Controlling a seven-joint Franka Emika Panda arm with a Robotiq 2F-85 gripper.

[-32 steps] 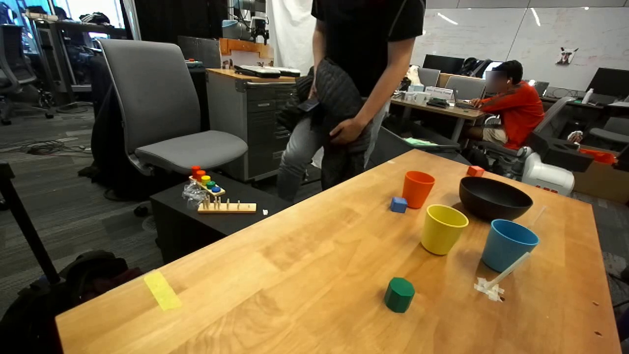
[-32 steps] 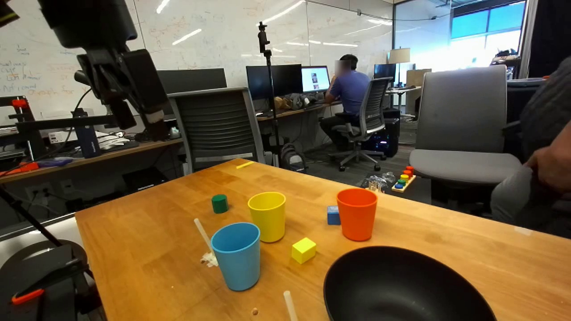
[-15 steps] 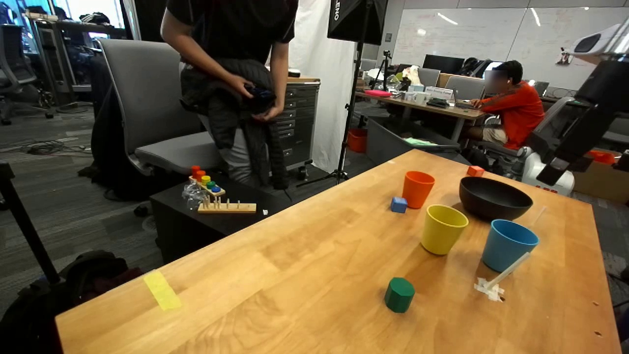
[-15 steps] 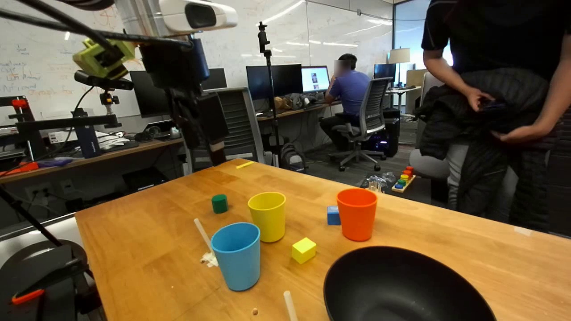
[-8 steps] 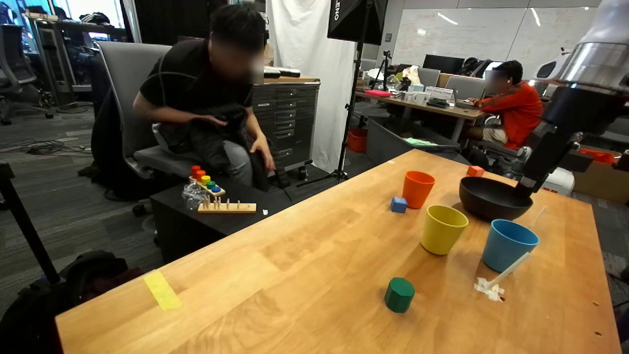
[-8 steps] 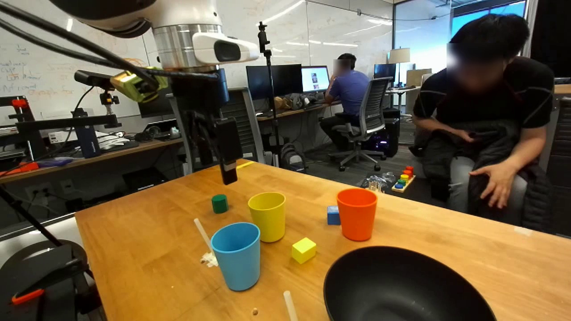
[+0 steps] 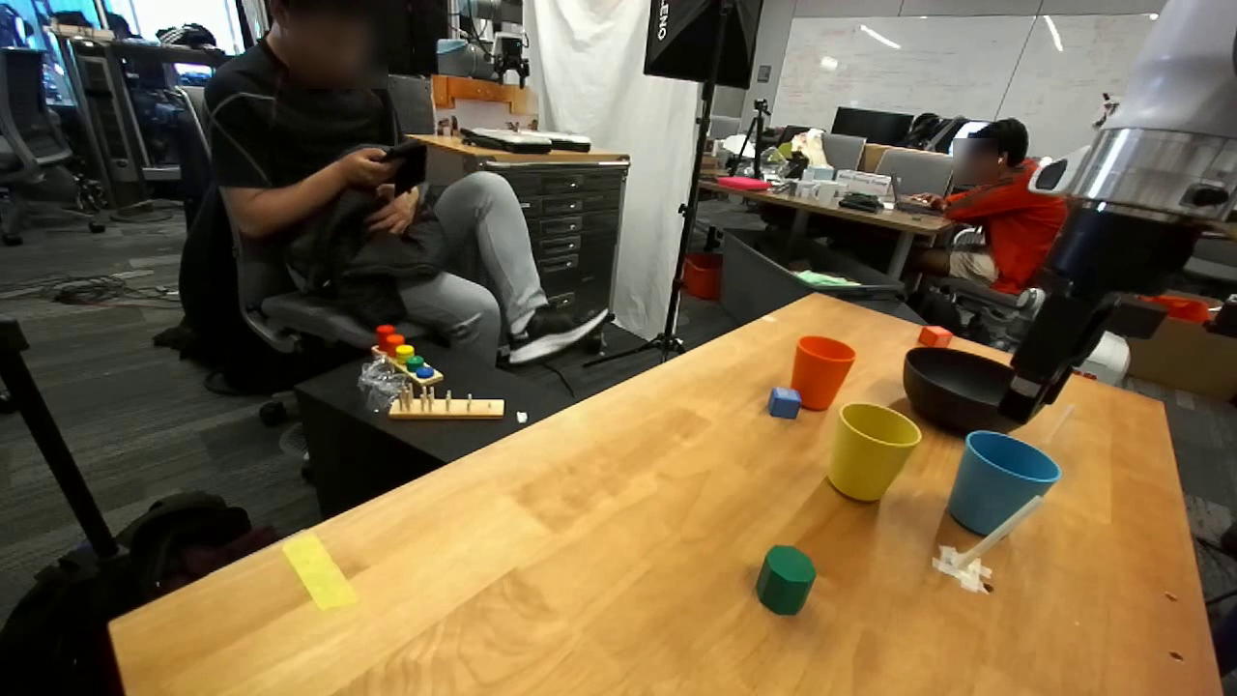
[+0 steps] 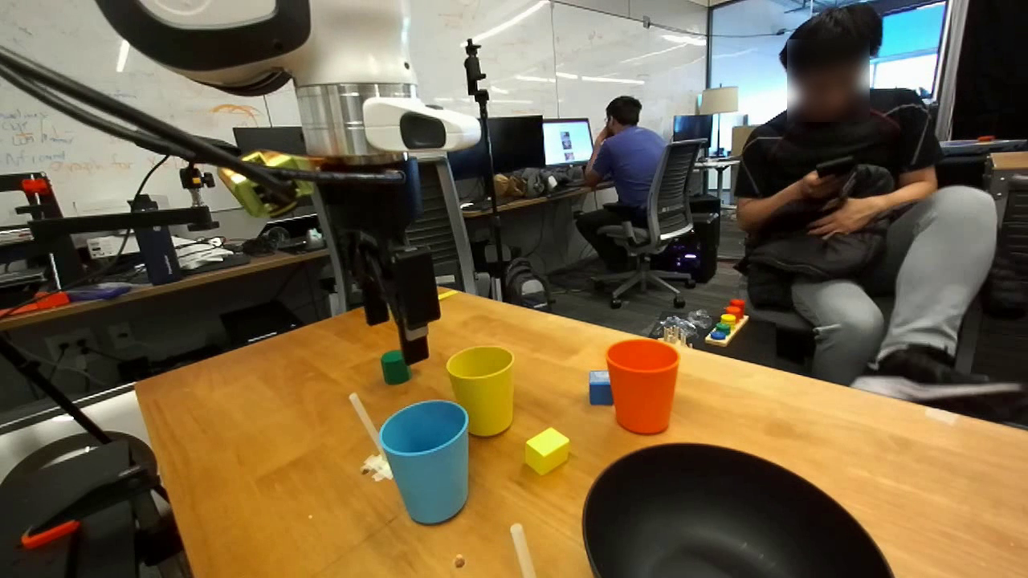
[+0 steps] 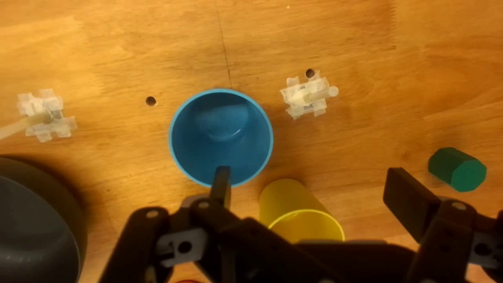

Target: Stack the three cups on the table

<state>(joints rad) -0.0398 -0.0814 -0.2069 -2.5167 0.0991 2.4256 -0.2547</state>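
Observation:
Three cups stand upright and apart on the wooden table (image 7: 541, 541). The light blue cup (image 7: 995, 488) stands near the yellow cup (image 7: 870, 459); the orange cup (image 7: 821, 372) is farther off. In an exterior view they are the light blue (image 8: 430, 470), yellow (image 8: 482, 393) and orange (image 8: 642, 389) cups. My gripper (image 9: 309, 177) is open and empty above the table, pointing down. In the wrist view the yellow cup (image 9: 283, 196) shows between the fingers, partly hidden. One finger overlaps the blue cup's (image 9: 220, 133) rim. Only a sliver of the orange cup's rim (image 9: 188, 281) shows.
A black bowl (image 8: 723, 514) stands near the orange and blue cups. Green (image 8: 394, 368), blue (image 8: 600, 388), yellow (image 8: 547, 451) and red (image 7: 934, 336) blocks lie on the table. Two translucent pegs (image 8: 365, 421) (image 8: 522, 550) stick up from the tabletop near the blue cup.
My arm has come into the exterior view and lowered toward the cups with the gripper now pointing down. The cups have not moved. The person has sat down on the chair.

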